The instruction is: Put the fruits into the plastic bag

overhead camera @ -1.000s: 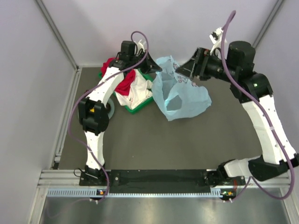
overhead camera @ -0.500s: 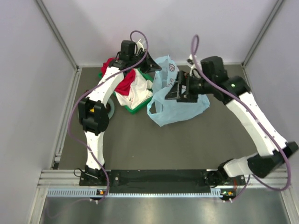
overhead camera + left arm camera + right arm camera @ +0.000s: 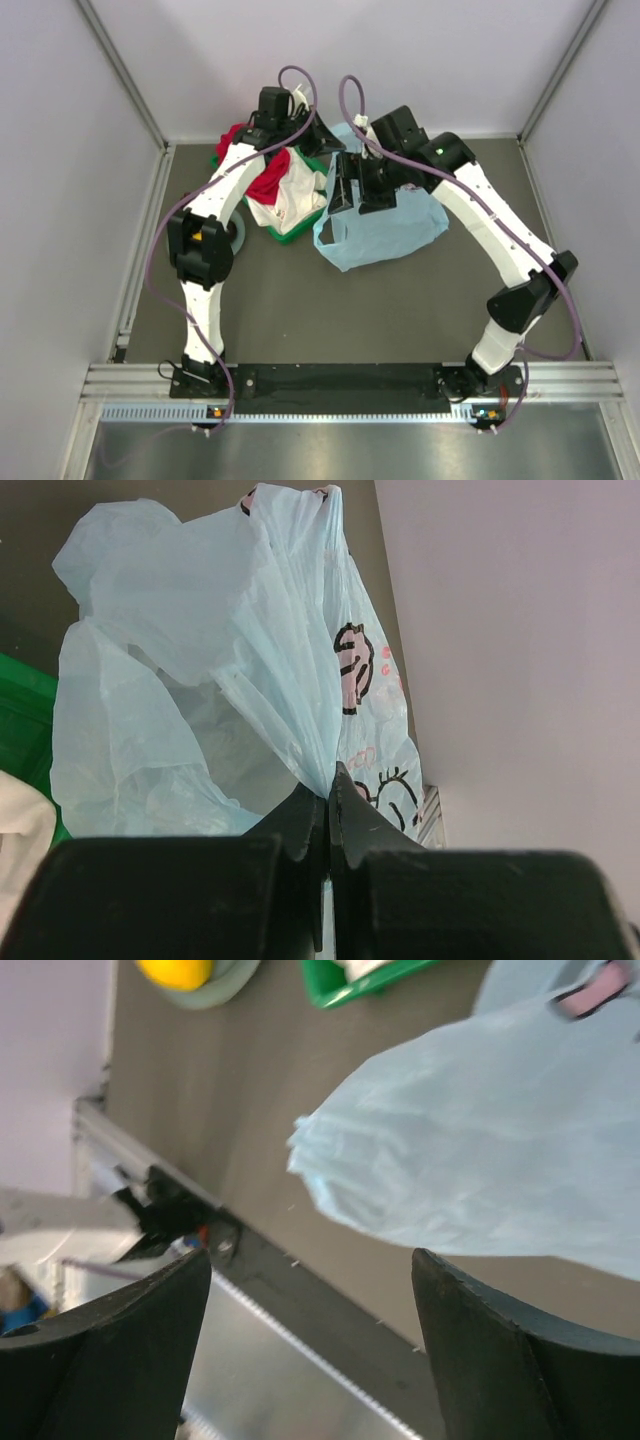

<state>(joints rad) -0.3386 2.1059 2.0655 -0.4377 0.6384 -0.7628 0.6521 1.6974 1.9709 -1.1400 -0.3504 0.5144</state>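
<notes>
The left claw (image 3: 328, 792) is clenched on a gathered fold of the thin translucent light-blue plastic bag (image 3: 190, 670). In the left wrist view its two black fingers (image 3: 300, 830) meet at lower centre with the film pinched between them. The bag fans upward from there, with black and pink printed marks on its right side. In the overhead view that claw (image 3: 330, 146) sits at top centre, at the bag's (image 3: 385, 228) far edge, beside the rectangular green plastic tray (image 3: 288, 236) of red and white cloths (image 3: 272, 185).

The right claw (image 3: 312, 1260) is released. Its two black fingers (image 3: 110, 1350) stand wide apart at the lower corners of the right wrist view with nothing between them. The bag (image 3: 480, 1130) lies blurred beyond them in the right half of that frame. From overhead the right claw (image 3: 353, 193) hangs over the left part of the bag, just right of the tray; whether it touches the film cannot be told.

The bag lies crumpled on the dark grey table (image 3: 400, 310) in the upper middle of the overhead frame. A round orange-yellow citrus (image 3: 175, 970) sits on a round grey-green plate (image 3: 225, 985) at the top left of the right wrist view, outside the bag, with a corner of the tray (image 3: 350, 985) to its right.
</notes>
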